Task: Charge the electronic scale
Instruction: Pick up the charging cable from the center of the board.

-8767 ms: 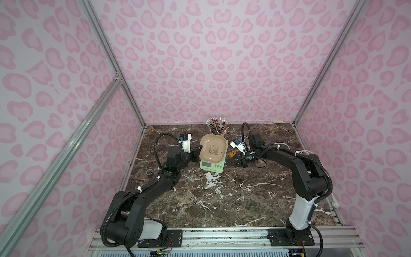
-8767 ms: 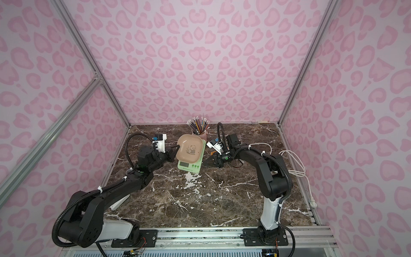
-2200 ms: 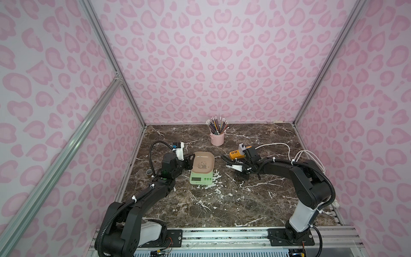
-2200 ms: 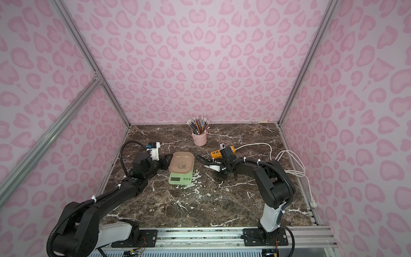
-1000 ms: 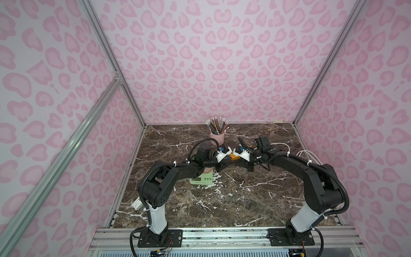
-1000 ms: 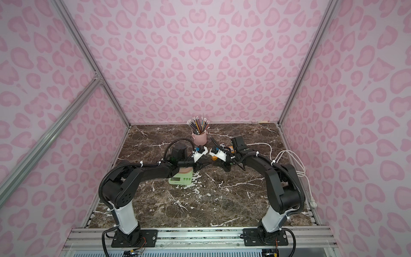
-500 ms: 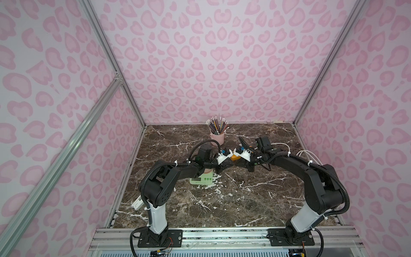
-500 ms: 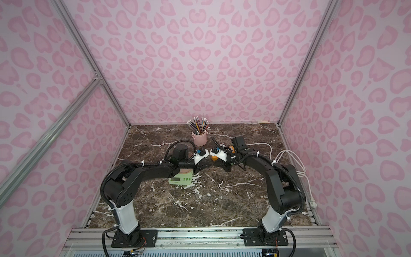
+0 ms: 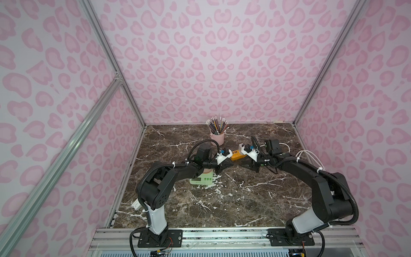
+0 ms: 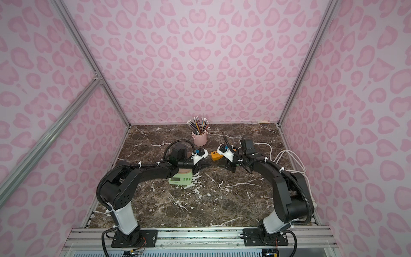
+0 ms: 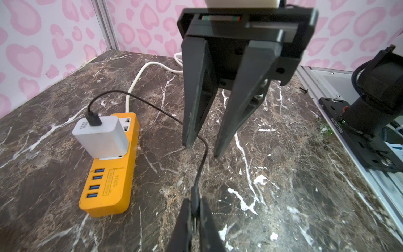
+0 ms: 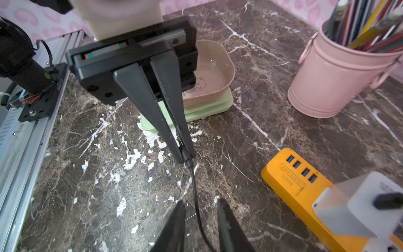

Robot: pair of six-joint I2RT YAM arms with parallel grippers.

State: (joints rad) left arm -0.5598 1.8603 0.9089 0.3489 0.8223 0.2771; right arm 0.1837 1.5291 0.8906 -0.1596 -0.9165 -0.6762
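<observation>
Tabletop (image 12: 261, 98): electronic scale (image 12: 209, 87) beside left fingers (image 12: 148, 109)

Robot lab cell: aluminium frame (image 9: 110, 55), pink heart-print panels (image 9: 222, 55), marble-look surface (image 9: 222, 211), left arm (image 9: 169, 175) and right arm (image 9: 307, 169) bolted to a rail (image 9: 222, 235) along its near edge.

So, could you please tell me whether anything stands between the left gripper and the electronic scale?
Nothing visible does. In the right wrist view, the left gripper, shut on the black cable, hangs just beside the electronic scale, with only bare marble between them. The pink pencil cup and orange power strip stand off to the side.
</observation>
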